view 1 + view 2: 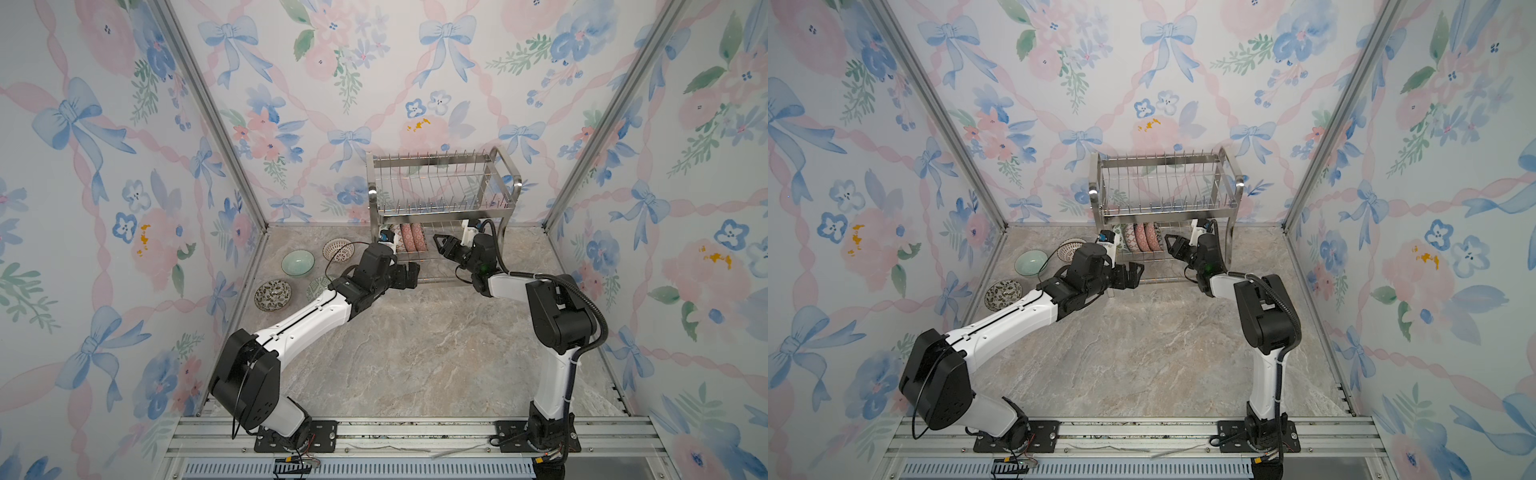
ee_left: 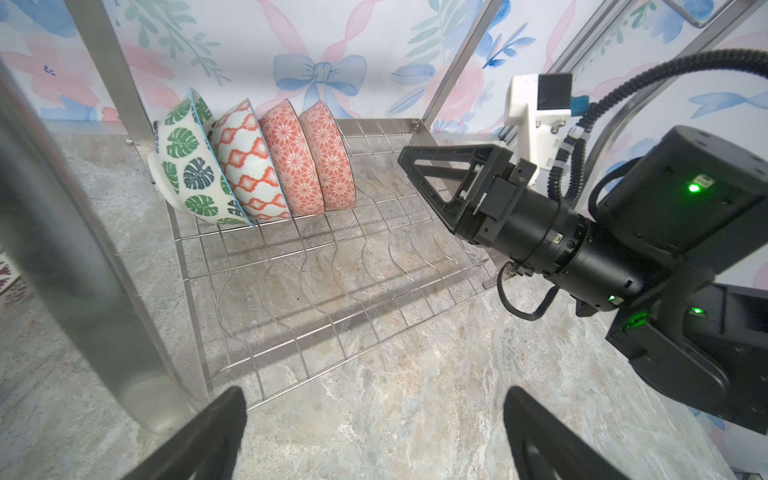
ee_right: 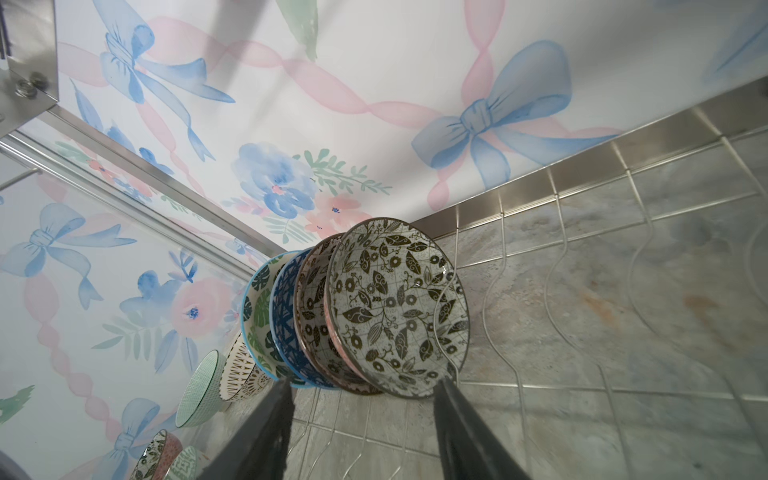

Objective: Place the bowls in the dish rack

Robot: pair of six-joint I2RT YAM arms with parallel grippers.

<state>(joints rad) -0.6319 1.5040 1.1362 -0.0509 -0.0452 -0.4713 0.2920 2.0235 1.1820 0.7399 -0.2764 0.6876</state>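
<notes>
A: Right wrist view: right claw [image 3: 363,380] spread, grasping nothing, tips just short of the floral bowl [image 3: 395,307].
B: Left claw [image 2: 374,392] released too, fingers wide, empty above the worktop [image 2: 395,424].
A: Four bowls [image 2: 286,166] stand on edge on the rack's [image 1: 440,183] lower shelf.
B: Loose bowls [image 1: 297,262] sit on the worktop, left of the rack.
</notes>
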